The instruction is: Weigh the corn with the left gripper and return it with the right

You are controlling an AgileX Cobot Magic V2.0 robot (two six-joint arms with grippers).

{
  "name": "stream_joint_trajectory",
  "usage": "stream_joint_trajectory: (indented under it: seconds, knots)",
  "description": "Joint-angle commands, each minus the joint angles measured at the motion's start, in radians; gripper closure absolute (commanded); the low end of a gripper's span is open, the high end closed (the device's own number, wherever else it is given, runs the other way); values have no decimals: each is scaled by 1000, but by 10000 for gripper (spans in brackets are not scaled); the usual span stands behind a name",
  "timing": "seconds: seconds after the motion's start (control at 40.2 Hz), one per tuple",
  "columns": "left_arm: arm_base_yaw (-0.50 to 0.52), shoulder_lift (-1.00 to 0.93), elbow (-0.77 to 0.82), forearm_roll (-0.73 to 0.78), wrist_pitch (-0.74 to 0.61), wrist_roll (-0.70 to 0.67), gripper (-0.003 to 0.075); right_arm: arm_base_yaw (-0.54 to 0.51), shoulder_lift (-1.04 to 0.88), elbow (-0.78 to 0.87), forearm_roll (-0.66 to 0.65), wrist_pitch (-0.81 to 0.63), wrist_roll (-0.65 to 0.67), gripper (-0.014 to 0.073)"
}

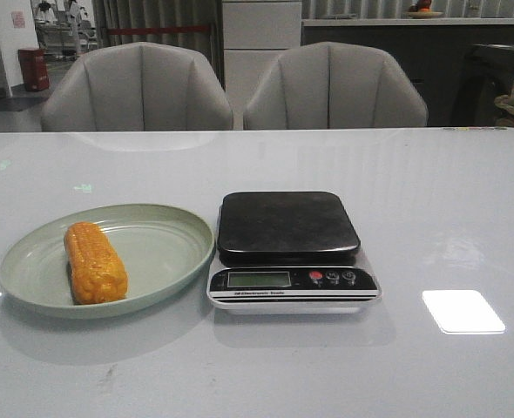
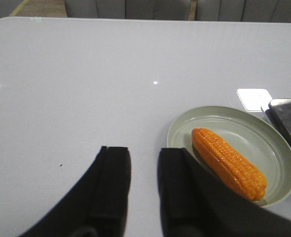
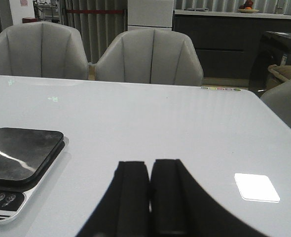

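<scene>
The corn (image 1: 95, 262) is an orange-yellow cob lying in a pale green plate (image 1: 168, 228) at the table's front left. It also shows in the left wrist view (image 2: 228, 163), on the plate (image 2: 273, 148). The scale (image 1: 289, 250) stands right of the plate, its black platform (image 1: 287, 225) bare. My left gripper (image 2: 144, 150) is open and empty, over bare table beside the plate's rim, apart from the corn. My right gripper (image 3: 149, 164) is shut and empty over the table, away from the scale (image 3: 17, 163). Neither gripper shows in the front view.
Two grey chairs (image 1: 138, 87) (image 1: 334, 85) stand behind the white table (image 1: 431, 200). A bright light patch (image 1: 463, 311) reflects on the table right of the scale. A third chair's edge (image 3: 283, 101) is at the table's right side.
</scene>
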Motion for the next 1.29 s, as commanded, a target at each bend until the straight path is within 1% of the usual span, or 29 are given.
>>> stream_joint_trajectory:
  seconds: [0.0,0.05,0.099,0.224,0.298,0.373,0.423,0.522,0.572,0.671,0.82,0.944,1.094,1.268]
  knots:
    - [-27,47,-55,-18,-59,-8,279,-6,-20,5,-10,-81,-2,437]
    - [-41,77,-68,-35,-49,-8,209,-6,-20,5,-10,-81,-2,437]
    - [-52,109,-85,-73,-43,-8,165,-6,-20,5,-10,-81,-2,437]
    - [-67,215,-123,-195,-42,-8,165,-6,-20,5,-10,-81,-2,437]
    - [-82,285,-143,-232,-42,-8,163,-6,-20,5,-10,-81,-2,437]
    - [-111,368,-169,-234,-42,-8,150,-6,-20,5,-10,-81,-2,437]
    - [-133,418,-188,-236,-42,-8,126,-6,-20,5,-10,-81,-2,437]
    - [-178,527,-226,-248,-42,-8,45,-6,-20,5,-10,-81,-2,437]
    - [-196,593,-251,-255,-24,-8,24,-6,-20,5,-10,-81,-2,437]
    - [-240,711,-301,-259,-21,-8,30,-6,-20,5,-10,-81,-2,437]
    - [-292,861,-376,-365,-23,-8,30,-6,-20,5,-10,-81,-2,437]
    - [-327,970,-430,-382,-33,-8,30,-6,-20,5,-10,-81,-2,437]
    - [-333,1070,-483,-418,-37,-10,30,-6,-20,5,-10,-81,-2,437]
    - [-333,1157,-511,-418,-37,-58,30,-6,-20,5,-10,-81,-2,437]
